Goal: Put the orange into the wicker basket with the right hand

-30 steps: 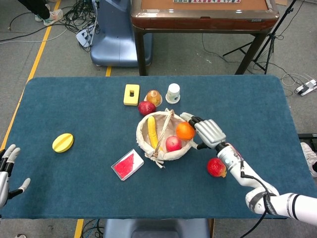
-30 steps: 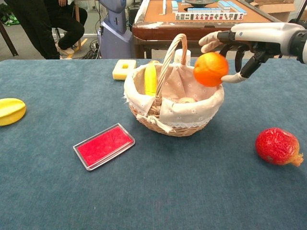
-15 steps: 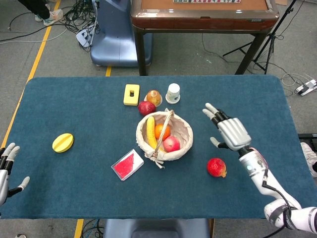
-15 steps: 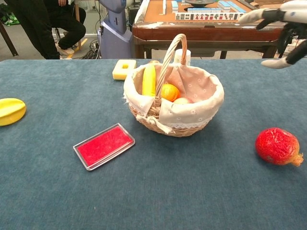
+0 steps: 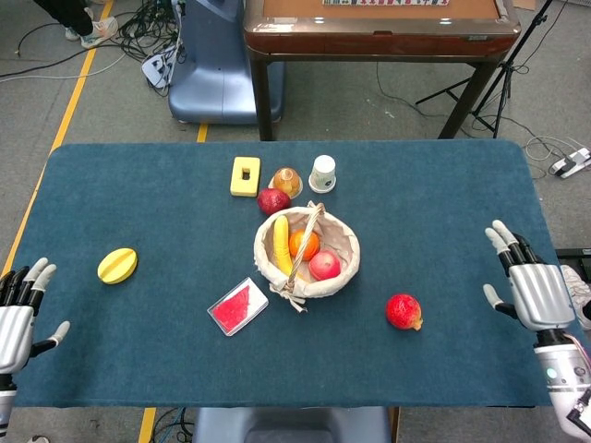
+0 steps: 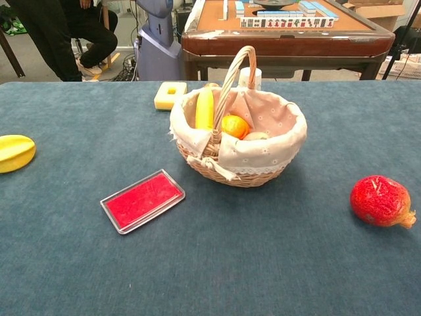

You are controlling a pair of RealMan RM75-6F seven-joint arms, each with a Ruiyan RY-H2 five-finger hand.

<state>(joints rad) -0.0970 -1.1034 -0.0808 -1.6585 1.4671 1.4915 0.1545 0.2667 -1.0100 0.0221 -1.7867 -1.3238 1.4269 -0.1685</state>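
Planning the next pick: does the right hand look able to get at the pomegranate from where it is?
Probably yes. The right hand is open and empty at the table's right edge, and only bare cloth lies between it and the pomegranate; the wicker basket stands farther left.

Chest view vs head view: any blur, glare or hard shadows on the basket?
Chest view: sharp, with a soft shadow under the wicker basket and no glare on the orange. Head view: even overhead light, basket and the right robot hand crisp, shadows faint.
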